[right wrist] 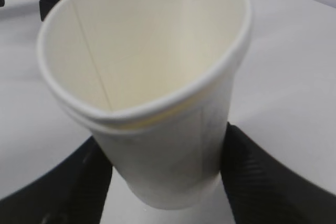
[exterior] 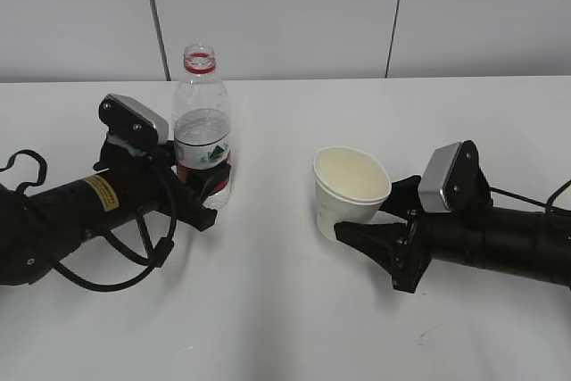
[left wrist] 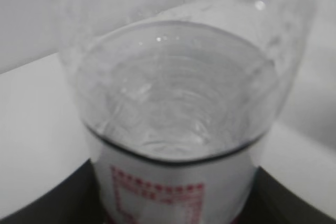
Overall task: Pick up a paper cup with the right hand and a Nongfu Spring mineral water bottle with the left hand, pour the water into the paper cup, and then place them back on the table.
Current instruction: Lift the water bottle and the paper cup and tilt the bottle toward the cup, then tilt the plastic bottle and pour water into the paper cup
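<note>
Both grippers pinching, objects on table (exterior: 268,310).
Left hand (exterior: 201,186) clamps bottle (exterior: 202,122); right hand (exterior: 357,229) squeezes paper cup (exterior: 350,186), rim deformed; wide bare gap between.

- A white bench (exterior: 294,310) fills the near and middle ground, with a small dark scuff near the right front.
- A pale grey panelled wall (exterior: 285,6) stands along the far edge.
- Two dark seams, one left (exterior: 156,15) and one right (exterior: 397,15), split the wall.
- Light is soft and even, with faint shadows.
</note>
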{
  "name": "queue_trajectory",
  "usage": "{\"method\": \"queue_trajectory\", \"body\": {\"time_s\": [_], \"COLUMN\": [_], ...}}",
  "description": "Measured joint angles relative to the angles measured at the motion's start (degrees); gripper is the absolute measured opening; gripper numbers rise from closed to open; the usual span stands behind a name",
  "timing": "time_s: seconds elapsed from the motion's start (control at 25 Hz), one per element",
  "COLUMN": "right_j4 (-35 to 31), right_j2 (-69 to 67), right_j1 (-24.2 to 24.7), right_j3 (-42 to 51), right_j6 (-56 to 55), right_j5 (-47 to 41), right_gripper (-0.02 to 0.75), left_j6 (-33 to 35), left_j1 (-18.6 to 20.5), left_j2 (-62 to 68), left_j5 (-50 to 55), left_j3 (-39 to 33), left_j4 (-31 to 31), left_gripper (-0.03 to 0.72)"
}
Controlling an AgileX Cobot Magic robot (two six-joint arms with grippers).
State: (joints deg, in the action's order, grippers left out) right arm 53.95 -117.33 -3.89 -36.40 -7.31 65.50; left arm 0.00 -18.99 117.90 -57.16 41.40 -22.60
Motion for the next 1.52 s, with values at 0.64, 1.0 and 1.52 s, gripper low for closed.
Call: {"method": "queue_trajectory", "body": {"time_s": [0.64, 1.0, 1.52], "right_j4": [1.3, 1.4, 5.9], "right_j2": [1.3, 1.3, 1.3], "right_j1": [-4.9, -5.0, -4.9], "right_j3": [-4.6, -4.9, -8.4], "right_j6": [-6.8, -8.5, -11.6], "right_j5": [-4.1, -5.9, -6.5], "right_gripper": [0.458, 0.419, 0.419], "left_j6": [23.6, 36.2, 56.4], "left_j1": [0.0, 0.0, -0.4], "left_j2": [-8.4, -8.5, -8.5], "left_j5": [7.4, 8.8, 10.9], "left_j3": [-0.1, 3.3, 5.8], "left_j4": [3.1, 4.2, 4.6], "left_gripper": [0.398, 0.398, 0.398]}}
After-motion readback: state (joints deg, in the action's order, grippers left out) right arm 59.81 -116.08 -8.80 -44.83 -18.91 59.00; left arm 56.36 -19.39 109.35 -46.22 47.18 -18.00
